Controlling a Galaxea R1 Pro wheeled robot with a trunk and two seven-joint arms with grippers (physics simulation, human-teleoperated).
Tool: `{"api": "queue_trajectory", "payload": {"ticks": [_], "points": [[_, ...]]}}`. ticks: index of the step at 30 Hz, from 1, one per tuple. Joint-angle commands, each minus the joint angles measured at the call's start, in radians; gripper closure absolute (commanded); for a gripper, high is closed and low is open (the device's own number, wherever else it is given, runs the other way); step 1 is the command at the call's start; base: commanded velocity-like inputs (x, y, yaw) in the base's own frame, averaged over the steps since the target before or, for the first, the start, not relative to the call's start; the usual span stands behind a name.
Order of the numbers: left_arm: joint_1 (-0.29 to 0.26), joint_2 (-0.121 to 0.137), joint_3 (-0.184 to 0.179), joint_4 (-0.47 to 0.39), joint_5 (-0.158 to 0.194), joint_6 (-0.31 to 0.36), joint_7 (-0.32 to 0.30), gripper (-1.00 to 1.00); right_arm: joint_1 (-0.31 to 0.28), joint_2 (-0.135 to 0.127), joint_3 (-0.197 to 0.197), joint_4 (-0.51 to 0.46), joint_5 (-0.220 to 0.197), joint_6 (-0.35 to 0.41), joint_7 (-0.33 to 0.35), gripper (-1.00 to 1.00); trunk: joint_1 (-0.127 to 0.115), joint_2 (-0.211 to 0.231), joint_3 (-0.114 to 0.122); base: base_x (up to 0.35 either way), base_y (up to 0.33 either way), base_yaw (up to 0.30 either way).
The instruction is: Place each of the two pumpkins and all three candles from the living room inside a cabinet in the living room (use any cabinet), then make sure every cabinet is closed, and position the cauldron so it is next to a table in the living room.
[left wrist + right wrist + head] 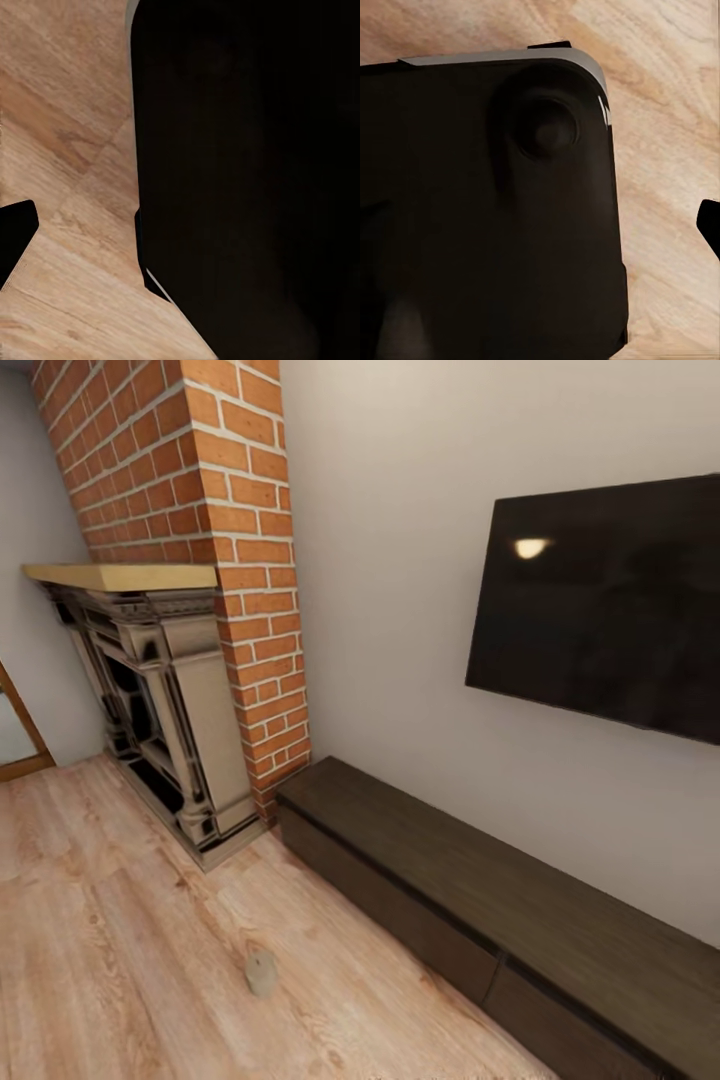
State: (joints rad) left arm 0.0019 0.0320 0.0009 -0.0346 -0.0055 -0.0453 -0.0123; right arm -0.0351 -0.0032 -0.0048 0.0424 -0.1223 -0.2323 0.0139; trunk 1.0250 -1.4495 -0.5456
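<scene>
A pale wall [400, 560] and light wood plank floor [120, 940] set the scene, with a red brick chimney [220, 510] rising over a dark ornate fireplace [165, 700] and a black television [610, 600] mounted above the cabinet [500, 900], that long, low, dark-brown console against the wall with its flat top bare and drawer fronts flush. One candle [261, 972], a stubby beige-grey cylinder, stands alone on the floor, near the cabinet's front. At both wrists dark robot bodywork [247, 180] blocks the fingers, so I cannot tell how either gripper is set.

Head camera overlooks the cabinet [520, 900]; wrist cameras face the floor [67, 150].
</scene>
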Motion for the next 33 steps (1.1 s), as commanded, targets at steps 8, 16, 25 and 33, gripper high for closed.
{"api": "queue_trajectory", "payload": {"ticks": [8,16,25,33], "points": [[0.000,0.000,0.000,-0.001,-0.001,-0.002,-0.001,-1.00,-0.002,-0.001,0.000,0.005,-0.011,-0.008,0.001,-1.00,0.000,0.000,-0.008,0.000,0.000,-0.238],[0.000,0.000,0.000,-0.001,-0.001,-0.002,0.000,-1.00,-0.002,0.002,0.000,0.005,-0.011,-0.008,0.001,-1.00,0.000,0.000,-0.010,0.000,0.000,-0.270],[0.000,0.000,0.000,-0.001,-0.001,-0.002,-0.001,-1.00,-0.002,0.002,0.000,0.005,-0.011,-0.007,0.001,-1.00,0.000,0.000,-0.010,0.000,0.000,-0.277],[0.000,0.000,0.000,-0.001,-0.001,-0.002,-0.001,-1.00,-0.002,0.000,0.000,0.004,-0.011,-0.007,0.001,-1.00,0.000,0.000,-0.010,0.000,0.000,-0.278]]}}
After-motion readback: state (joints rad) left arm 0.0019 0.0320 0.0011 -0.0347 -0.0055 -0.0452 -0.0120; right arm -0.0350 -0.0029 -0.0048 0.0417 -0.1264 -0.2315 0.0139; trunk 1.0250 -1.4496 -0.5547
